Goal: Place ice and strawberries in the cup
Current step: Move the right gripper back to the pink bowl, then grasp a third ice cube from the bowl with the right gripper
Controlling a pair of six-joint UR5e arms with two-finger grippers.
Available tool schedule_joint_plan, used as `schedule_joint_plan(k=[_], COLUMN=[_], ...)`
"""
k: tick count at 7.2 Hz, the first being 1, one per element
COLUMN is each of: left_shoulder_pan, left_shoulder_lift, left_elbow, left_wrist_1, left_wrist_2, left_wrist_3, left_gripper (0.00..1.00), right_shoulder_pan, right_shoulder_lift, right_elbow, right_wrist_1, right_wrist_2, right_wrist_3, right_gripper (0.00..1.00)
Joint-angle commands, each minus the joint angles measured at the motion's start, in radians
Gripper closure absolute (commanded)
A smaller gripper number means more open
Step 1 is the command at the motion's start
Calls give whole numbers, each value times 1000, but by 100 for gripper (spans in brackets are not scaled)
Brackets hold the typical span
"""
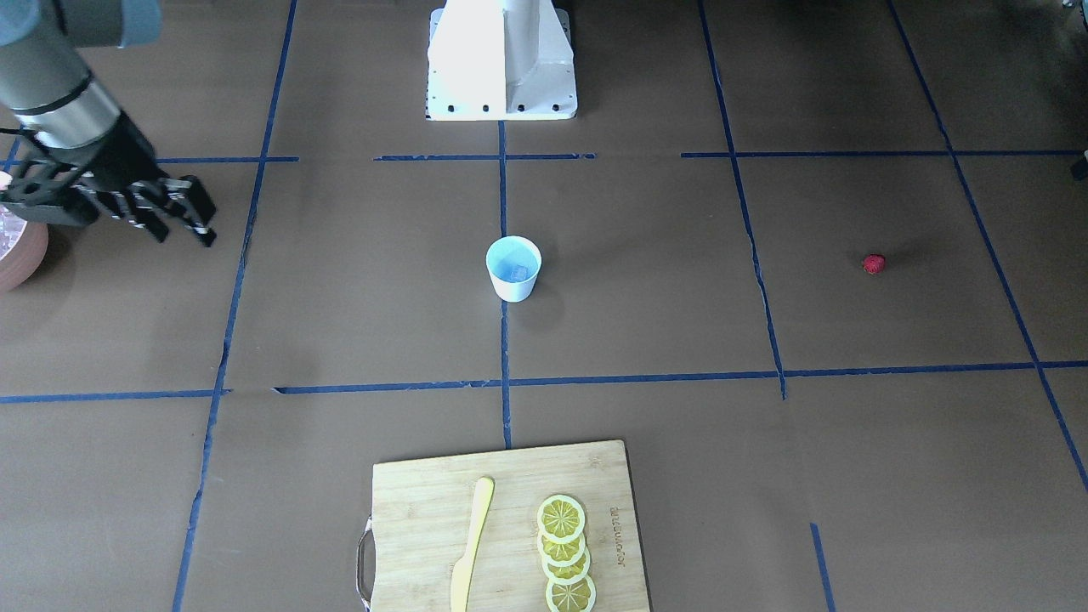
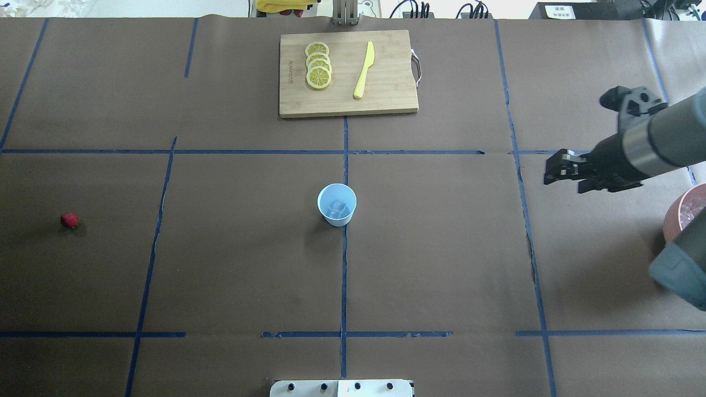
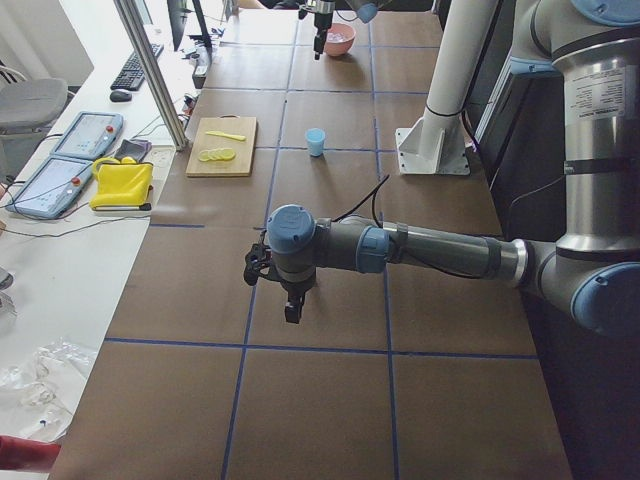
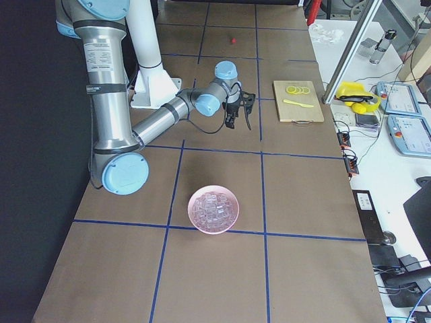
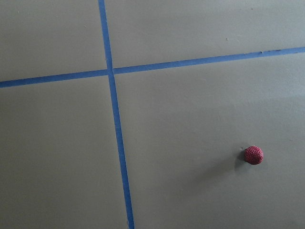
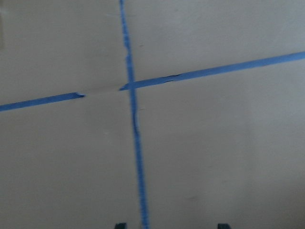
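Note:
The white cup (image 2: 337, 204) with its pale blue inside stands upright at the table's middle, and some ice lies in it. More ice (image 4: 213, 208) fills the pinkish-brown bowl (image 4: 213, 229). On the paper far out on my left side lies the strawberry (image 2: 69, 220), which the left wrist view also has at lower right as the strawberry (image 5: 253, 155). My right gripper (image 2: 551, 167) hovers open and empty between bowl and cup, nearer the bowl. My left gripper (image 3: 290, 305) hangs over bare table; whether it is open or shut I cannot tell.
A wooden cutting board (image 2: 386, 94) at the far edge carries several lemon slices (image 2: 318, 65) and a yellow knife (image 2: 364, 70). The bowl (image 2: 675, 212) sits at the right edge under my right arm. Blue tape lines cross the brown paper.

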Motion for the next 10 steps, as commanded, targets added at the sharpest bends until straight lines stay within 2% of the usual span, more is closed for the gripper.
schedule_joint_plan(k=[1, 2, 3, 4, 10], left_shoulder_pan=[1, 1, 1, 1, 3], left_shoulder_lift=[4, 4, 4, 6, 4], left_elbow=[-5, -4, -4, -4, -2], left_wrist_1=[-2, -2, -2, -2, -3], left_wrist_2=[0, 0, 0, 0, 0], left_wrist_3=[-14, -14, -15, -15, -25], left_gripper=[0, 0, 0, 0, 0], right_shoulder_pan=[206, 272, 293, 293, 256], right_shoulder_lift=[-121, -140, -144, -155, -160], right_elbow=[-80, -146, -197, -202, -278], right_wrist_1=[-1, -3, -3, -1, 2], right_wrist_2=[86, 89, 103, 97, 95], right_wrist_3=[-457, -667, -788, -835, -850], right_gripper=[27, 26, 22, 0, 1])
